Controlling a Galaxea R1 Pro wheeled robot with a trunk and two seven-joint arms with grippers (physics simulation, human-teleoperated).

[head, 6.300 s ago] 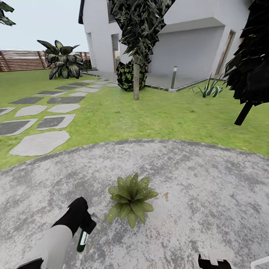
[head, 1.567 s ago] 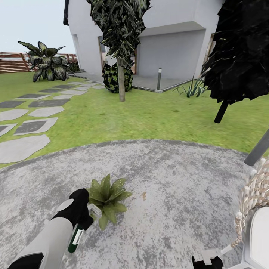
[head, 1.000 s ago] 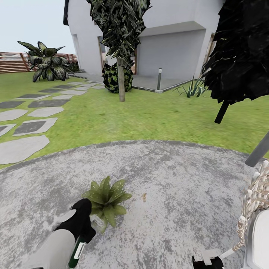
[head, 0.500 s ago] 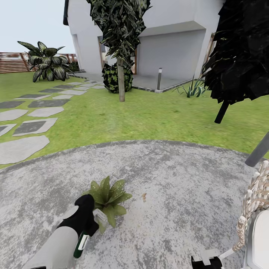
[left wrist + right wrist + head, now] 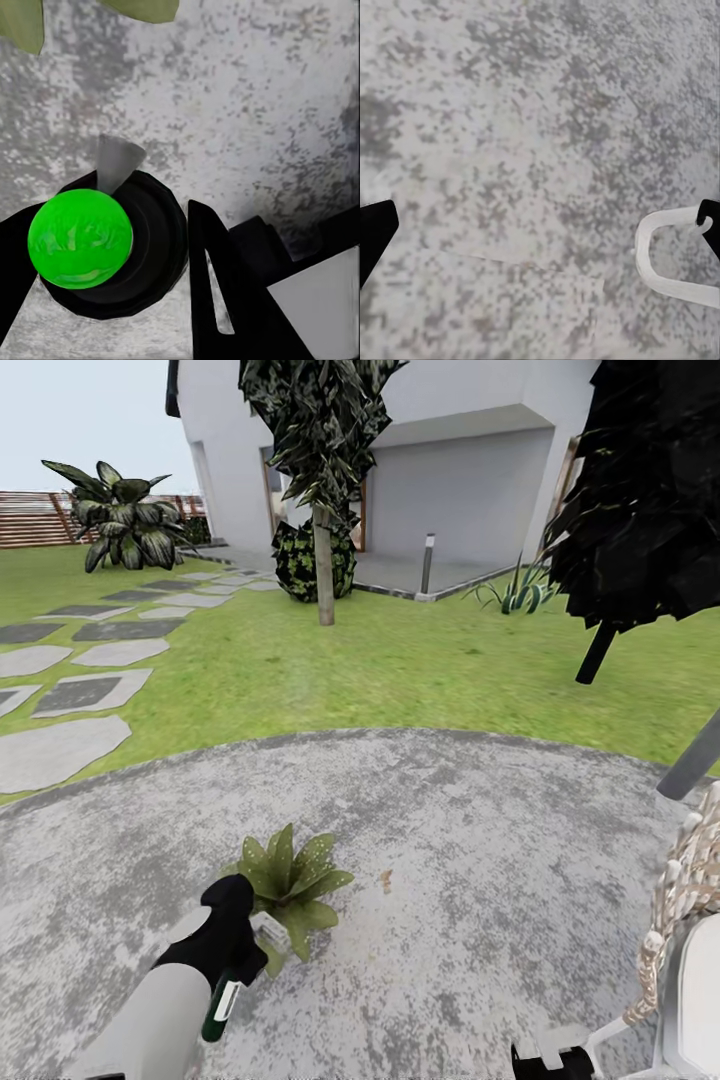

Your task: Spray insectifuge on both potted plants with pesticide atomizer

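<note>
One potted plant [image 5: 290,878], a low rosette of pointed green leaves dotted with tiny pale specks, stands on the round grey stone patio [image 5: 480,840]. My left gripper [image 5: 228,945] is just at its near-left side, shut on the pesticide atomizer [image 5: 217,1008], a dark green bottle with a white label hanging below the fingers. In the left wrist view the atomizer [image 5: 80,238] shows a bright green round end in a dark ring between the black fingers [image 5: 225,292], with leaf tips [image 5: 22,26] ahead. My right gripper [image 5: 540,225] is open over bare patio. The second plant is out of view.
A wicker chair [image 5: 685,900] stands at the right edge, close to my right gripper [image 5: 553,1058]. Beyond the patio lie lawn [image 5: 400,660], stepping stones [image 5: 60,745], a thin tree [image 5: 323,560], a dark tree [image 5: 650,510], a bollard lamp [image 5: 427,565] and the white house [image 5: 460,470].
My left gripper, still holding the atomizer, has stayed close to the plant's near side over the last second. The head view has shifted slightly. The right gripper stays put.
</note>
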